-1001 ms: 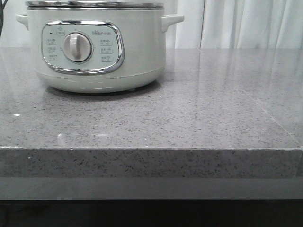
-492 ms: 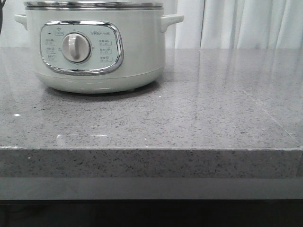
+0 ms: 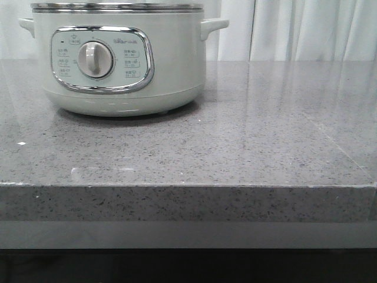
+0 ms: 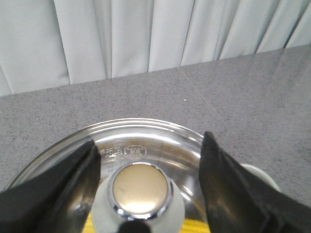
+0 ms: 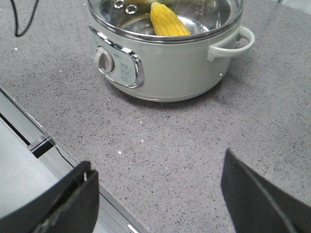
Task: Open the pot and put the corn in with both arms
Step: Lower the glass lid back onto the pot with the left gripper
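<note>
the corn (image 5: 169,20) already lies inside the pot (image 3: 121,59), seen through the glass lid (image 4: 146,141) that sits on the steel rim. the pot stands near the far left corner of the grey stone tabletop (image 3: 247,147). the left gripper (image 4: 148,167) has its jaws spread wide on either side of the lid knob (image 4: 141,189), not pinching it. the right gripper (image 5: 160,194) hangs wide and empty over the tabletop's near edge. judging by this, little seems left beyond letting go and pulling away.
</note>
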You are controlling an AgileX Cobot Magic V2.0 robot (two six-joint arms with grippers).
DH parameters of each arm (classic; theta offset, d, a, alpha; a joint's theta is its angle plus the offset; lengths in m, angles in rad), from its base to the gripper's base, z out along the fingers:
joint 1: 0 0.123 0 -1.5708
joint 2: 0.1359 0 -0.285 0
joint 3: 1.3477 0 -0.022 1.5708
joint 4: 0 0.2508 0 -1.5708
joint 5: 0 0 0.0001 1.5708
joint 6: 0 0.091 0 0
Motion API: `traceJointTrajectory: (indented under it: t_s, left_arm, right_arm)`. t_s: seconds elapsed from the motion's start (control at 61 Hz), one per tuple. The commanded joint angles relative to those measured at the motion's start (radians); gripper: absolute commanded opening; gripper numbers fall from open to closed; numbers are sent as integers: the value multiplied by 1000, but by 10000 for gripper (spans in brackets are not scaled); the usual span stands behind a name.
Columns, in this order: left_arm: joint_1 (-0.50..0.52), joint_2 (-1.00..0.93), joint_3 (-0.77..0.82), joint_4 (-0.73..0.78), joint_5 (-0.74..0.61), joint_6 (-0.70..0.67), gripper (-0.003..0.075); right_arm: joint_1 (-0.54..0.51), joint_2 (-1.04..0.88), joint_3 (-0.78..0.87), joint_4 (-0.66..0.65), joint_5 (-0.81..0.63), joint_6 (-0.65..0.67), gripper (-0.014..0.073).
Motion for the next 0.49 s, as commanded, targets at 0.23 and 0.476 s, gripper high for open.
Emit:
traceJointTrajectory:
  t_s: [0.23,0.476]
  left_arm:
    - [1,-230,84,-12,37,23,438]
    - [1,-415,291,-12,39,42,438]
  right_arm:
    - [-5,-9,-25,7,-78,-4,542]
    - [-5,-9,-25,7,-78,-4,542]
